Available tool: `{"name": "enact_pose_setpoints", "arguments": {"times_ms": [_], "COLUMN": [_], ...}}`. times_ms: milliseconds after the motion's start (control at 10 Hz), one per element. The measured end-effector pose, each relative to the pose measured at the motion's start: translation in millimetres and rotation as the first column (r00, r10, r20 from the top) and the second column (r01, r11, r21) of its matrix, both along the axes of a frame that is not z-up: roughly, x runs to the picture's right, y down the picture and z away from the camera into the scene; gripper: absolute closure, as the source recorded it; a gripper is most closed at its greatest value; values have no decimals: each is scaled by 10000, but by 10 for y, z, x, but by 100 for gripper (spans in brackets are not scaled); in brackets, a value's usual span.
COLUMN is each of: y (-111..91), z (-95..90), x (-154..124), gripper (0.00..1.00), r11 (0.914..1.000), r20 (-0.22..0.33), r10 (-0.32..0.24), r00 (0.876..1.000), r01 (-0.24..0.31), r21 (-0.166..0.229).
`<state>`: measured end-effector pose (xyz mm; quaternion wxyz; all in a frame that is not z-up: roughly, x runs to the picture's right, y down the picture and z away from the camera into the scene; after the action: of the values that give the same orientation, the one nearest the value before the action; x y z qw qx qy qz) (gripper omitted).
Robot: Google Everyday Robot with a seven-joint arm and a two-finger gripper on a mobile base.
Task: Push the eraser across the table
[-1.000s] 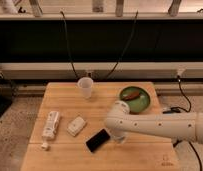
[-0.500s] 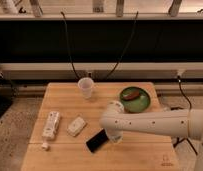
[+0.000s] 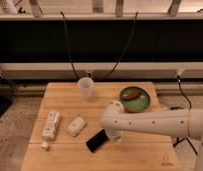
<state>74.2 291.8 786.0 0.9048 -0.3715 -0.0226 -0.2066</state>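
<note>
The eraser (image 3: 96,140), a flat black slab, lies tilted on the light wooden table (image 3: 65,100) near its front middle. My white arm reaches in from the right, and my gripper (image 3: 114,135) hangs down at the eraser's right end, right next to it; whether it touches is unclear.
A long white remote-like device (image 3: 50,125) and a small white squarish block (image 3: 76,126) lie left of the eraser, with a tiny white piece (image 3: 44,146) in front. A translucent cup (image 3: 85,88) stands at the back. A green plate (image 3: 135,99) with brown food sits back right.
The arm has shifted slightly left and drawn its gripper closer to the eraser's right end. The eraser looks nearly where it was.
</note>
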Motion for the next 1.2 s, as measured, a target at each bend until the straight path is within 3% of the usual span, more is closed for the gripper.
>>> {"name": "enact_pose_setpoints", "arguments": {"times_ms": [300,600,1000,1200], "y": [-18,-69,-70,-141], "z": [12,59,50,96], "x": [-90,-224,-229,-340], "gripper": [96,96,96,96], "r11": [10000,9988,9990,9971], "r20": [129,245,264,364], "r10": [-73,-490,-454,-748], "r00": [9999,9985,9986,9965], "r01": [73,488,453,743], "r21": [20,63,52,162]}}
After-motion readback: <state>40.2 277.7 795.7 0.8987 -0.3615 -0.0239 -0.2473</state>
